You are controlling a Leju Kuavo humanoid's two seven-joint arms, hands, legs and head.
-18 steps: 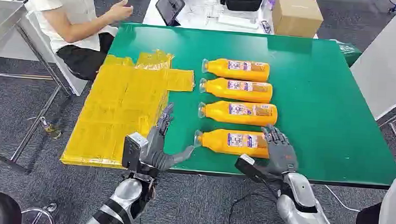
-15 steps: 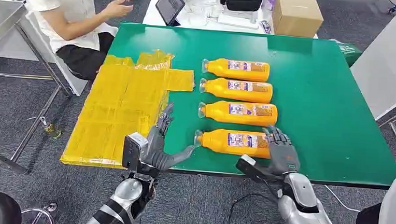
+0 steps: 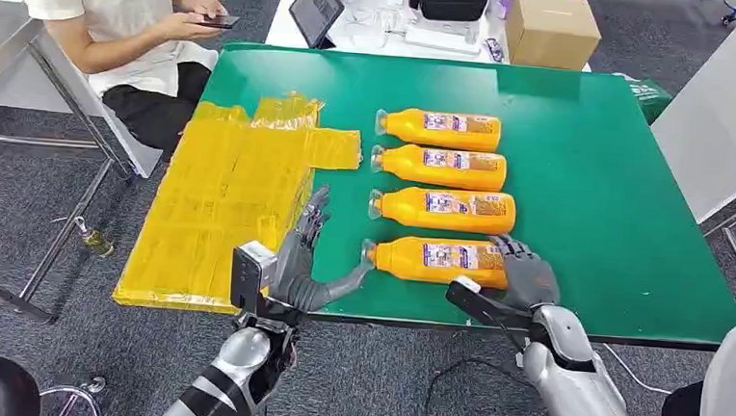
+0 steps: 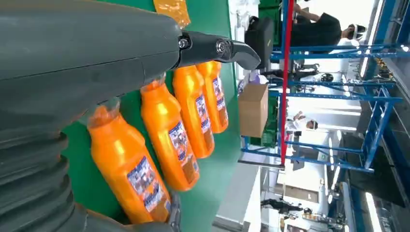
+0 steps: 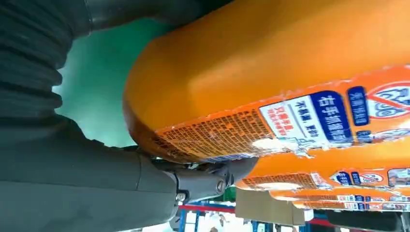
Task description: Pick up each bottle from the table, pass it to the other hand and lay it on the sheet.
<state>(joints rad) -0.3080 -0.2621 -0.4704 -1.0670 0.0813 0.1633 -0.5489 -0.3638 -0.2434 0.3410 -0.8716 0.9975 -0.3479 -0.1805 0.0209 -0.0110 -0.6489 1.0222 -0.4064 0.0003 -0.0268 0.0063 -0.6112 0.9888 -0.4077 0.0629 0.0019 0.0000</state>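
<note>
Bottles of glossy orange plastic lie in a row of four on the smooth green table [image 3: 616, 185], each on its side with a clear cap toward my left and a printed paper label around its middle. My right hand [image 3: 524, 275] wraps the base of the nearest bottle [image 3: 433, 259]; grey fingers [image 3: 511, 248] curl over its far side, and the thumb presses under it in the right wrist view, so the bottle is clasped while resting on the table. Its bottom end is hidden by my palm. My left hand [image 3: 298, 262] hovers at the table's near edge, fingers spread and empty, thumb pointing at the cap. Beside it lies the yellow sheet [image 3: 229, 200], crinkled, translucent film in overlapping pieces, nothing on it. A seated person [image 3: 115, 19], cut off at the top edge, holds a phone.
</note>
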